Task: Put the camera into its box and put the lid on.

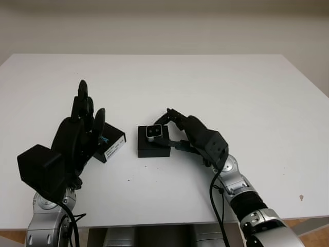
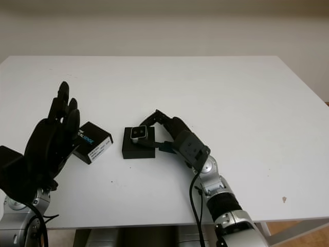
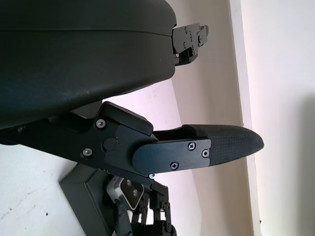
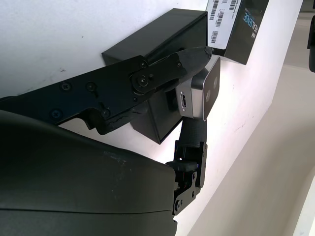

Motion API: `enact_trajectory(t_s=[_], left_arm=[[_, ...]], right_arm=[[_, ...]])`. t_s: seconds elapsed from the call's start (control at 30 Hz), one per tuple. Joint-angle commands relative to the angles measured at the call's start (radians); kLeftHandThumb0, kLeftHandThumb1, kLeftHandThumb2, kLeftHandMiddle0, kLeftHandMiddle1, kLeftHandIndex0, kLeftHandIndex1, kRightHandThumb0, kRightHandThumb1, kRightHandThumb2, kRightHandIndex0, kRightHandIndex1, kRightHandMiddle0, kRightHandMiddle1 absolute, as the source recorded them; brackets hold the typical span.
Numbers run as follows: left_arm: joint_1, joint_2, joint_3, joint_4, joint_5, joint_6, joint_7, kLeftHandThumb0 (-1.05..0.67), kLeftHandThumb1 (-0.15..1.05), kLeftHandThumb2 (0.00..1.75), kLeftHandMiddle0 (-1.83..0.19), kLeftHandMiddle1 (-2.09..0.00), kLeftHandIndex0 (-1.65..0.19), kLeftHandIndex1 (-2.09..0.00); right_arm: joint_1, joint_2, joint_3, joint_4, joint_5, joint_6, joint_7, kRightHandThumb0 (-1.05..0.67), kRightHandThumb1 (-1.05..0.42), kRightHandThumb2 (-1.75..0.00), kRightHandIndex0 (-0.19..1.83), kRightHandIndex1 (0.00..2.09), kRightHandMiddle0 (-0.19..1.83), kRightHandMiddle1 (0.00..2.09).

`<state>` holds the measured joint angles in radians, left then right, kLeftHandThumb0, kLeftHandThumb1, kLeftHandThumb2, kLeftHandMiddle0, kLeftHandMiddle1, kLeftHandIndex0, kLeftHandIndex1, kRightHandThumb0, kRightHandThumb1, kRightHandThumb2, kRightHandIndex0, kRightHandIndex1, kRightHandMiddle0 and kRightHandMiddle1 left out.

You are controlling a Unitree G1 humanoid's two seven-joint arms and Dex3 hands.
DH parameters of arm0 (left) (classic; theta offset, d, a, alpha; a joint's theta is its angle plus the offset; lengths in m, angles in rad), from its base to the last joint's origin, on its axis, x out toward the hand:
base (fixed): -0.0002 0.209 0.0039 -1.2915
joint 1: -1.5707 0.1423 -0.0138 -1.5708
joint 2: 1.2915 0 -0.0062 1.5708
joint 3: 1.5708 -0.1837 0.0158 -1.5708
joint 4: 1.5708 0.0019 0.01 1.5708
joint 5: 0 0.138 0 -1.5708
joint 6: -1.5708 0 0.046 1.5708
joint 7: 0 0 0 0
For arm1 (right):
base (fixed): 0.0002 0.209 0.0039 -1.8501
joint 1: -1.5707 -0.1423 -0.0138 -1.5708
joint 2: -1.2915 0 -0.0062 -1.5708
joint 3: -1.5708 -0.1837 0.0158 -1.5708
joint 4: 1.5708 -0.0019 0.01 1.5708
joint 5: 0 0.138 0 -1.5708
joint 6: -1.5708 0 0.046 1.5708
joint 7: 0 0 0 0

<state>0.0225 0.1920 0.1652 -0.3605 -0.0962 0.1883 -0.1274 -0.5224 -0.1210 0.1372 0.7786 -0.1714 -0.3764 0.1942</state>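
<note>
- Right wrist view puts the camera pinched between the fingers of the right hand, directly over the open black box.
- From the head views, the box sits mid-table, and the lid lies just beside it, near the left hand, which is raised, open and holding nothing.
- Judged advice: square the camera's edges to the box cavity before lowering, since a tilted entry would likely jam on a wall.
- Keep the pinch light, release only once seated.
- Bring the lid over afterwards.
</note>
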Motion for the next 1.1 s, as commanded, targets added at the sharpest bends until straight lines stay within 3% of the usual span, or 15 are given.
enact_trajectory(t_s=[0.0, 1.07], left_arm=[[0.002, 0.004, 0.001, -0.008, -0.001, -0.011, -0.001, -0.84, 1.05, 0.53, 0.19, 0.0, 0.19, 0.0], [0.019, 0.01, 0.007, -0.014, -0.011, -0.015, -0.018, -0.83, 1.05, 0.55, 0.19, 0.0, 0.19, 0.0]], right_arm=[[-0.011, 0.007, -0.002, 0.003, 0.004, -0.001, -0.007, -0.53, -1.05, -0.14, 0.03, 0.05, 0.34, 1.55], [-0.011, 0.018, 0.023, 0.033, -0.03, -0.026, -0.047, -0.52, -1.05, -0.14, 0.03, 0.05, 0.33, 1.58]])
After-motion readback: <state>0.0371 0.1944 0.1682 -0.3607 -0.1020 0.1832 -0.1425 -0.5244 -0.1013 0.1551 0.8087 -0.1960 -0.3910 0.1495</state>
